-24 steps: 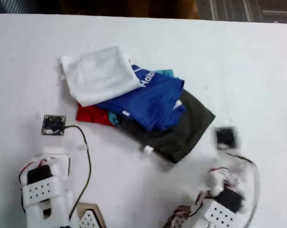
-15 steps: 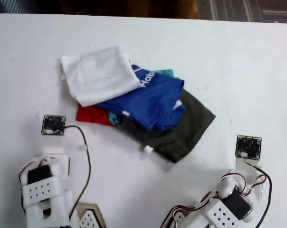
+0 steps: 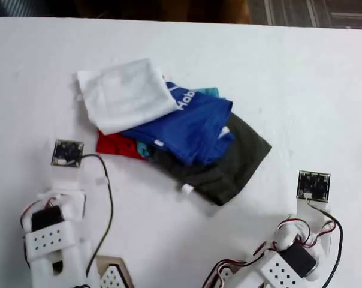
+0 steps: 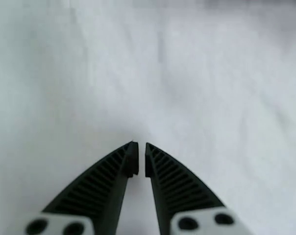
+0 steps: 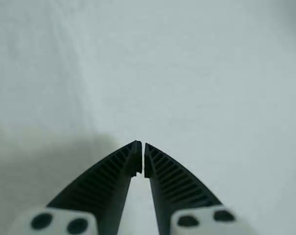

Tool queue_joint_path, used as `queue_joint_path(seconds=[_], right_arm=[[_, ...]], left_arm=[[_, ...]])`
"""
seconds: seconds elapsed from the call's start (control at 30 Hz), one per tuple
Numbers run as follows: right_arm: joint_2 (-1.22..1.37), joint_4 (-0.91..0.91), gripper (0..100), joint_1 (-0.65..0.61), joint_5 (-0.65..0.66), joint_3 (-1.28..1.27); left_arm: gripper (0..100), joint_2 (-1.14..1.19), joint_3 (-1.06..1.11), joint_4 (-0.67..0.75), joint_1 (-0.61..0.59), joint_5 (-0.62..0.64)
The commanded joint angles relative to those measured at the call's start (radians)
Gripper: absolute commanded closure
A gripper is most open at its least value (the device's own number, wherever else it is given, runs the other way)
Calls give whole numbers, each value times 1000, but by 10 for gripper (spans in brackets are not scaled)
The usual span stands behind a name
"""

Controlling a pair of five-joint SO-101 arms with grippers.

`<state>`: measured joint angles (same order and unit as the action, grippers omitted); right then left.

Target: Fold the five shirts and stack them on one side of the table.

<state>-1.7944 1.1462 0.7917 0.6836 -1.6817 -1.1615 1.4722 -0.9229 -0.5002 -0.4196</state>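
I'm holding left gripper (image 4: 138, 159) and right gripper (image 5: 140, 159) clenched, empty | shirt pile (image 3: 169, 126) is lying ahead between arms, slanting.

White table (image 3: 301, 78); dark floor (image 3: 307, 11) beyond it.

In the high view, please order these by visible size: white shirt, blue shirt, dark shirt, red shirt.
1. Tied: white shirt, blue shirt, dark shirt, too alike to rank.
2. Smallest: red shirt, mostly covered.
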Motion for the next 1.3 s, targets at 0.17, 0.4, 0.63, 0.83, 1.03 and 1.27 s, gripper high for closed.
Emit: queue_joint_path(seconds=[0.17,0.4,0.63,0.83,1.03,1.27], right_arm=[[-4,-12,975,15,14,-9],[-4,120,977,134,15,173],[-5,-24,978,254,18,242],[-5,-214,978,243,18,235],[-5,-325,978,211,18,77],[-5,-328,974,182,18,38]], left_arm=[[933,5,-506,-161,-6,32],[846,5,-737,-519,-6,35],[846,5,-803,-623,-6,35],[846,9,-886,-713,-8,37],[846,5,-886,-832,-11,37],[847,5,-883,-856,-11,98]])
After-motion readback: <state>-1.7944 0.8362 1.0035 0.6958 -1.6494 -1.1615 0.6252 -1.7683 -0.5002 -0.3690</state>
